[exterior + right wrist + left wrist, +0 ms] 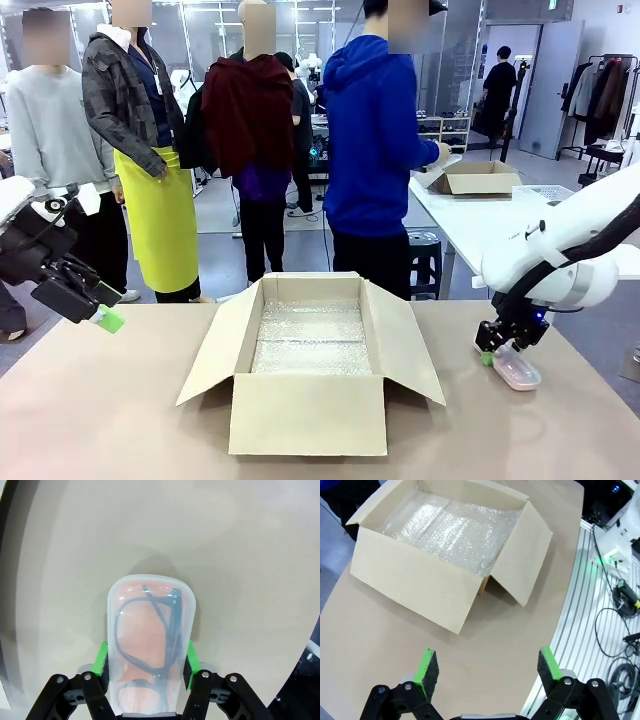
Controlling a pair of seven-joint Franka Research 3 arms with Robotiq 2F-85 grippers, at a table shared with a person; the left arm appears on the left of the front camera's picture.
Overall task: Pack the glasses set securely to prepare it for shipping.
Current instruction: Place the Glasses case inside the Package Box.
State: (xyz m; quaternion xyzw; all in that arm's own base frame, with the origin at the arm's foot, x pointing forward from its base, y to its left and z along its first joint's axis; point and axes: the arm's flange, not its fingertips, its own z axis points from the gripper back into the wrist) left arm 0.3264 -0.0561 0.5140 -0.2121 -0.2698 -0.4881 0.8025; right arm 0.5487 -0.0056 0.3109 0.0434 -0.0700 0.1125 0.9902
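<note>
**Right gripper clamps pink case beside open box**

The right gripper (497, 350) is closed on the pink case (518, 372), which lies low on the tabletop (120, 420) near the right edge, well apart from the box (310, 410). In the right wrist view, the green pads (102, 657) press against the two long sides of the case, near the end closest to the wrist. Dark-framed glasses (150, 630) show through its clear lid, and its rounded far end points away from the gripper.

The box sits in the middle of the tabletop with all four flaps spread outward. Bubble wrap (310, 340) lines its floor, and nothing lies on the wrap.

The left gripper (487, 672) hangs released above the tabletop at the left. Its fingers are spread wide with nothing between them, and it stays clear of the box. In the left wrist view the box lies ahead of it, one corner turned towards the camera.

Several people (372, 140) stand past the far edge of the tabletop.
</note>
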